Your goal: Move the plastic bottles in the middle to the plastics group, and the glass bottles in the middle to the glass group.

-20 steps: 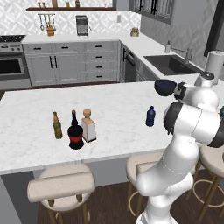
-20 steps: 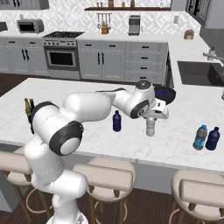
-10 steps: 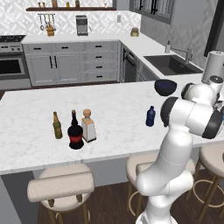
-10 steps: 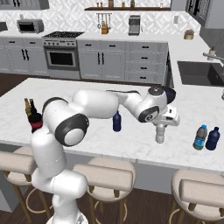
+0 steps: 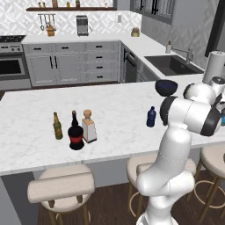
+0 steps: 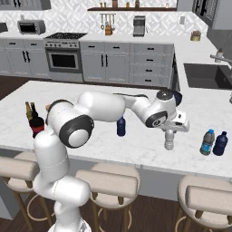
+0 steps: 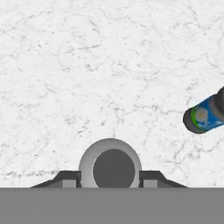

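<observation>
i've carried the clear bottle rightward across the island counter, off past the dark blue bottle and close to the plastics group, so this sort is nearly done. my gripper is clamped widely around its body, both fingers touching it.

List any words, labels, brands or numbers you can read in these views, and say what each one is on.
No text can be read.
Black bottle: red label, no lettering legible.
Banded bottle: blue-teal band with a pale round mark, too blurred to read.
Clear bottle in the gripper: no label visible.
Dark blue bottle: no print visible.
</observation>
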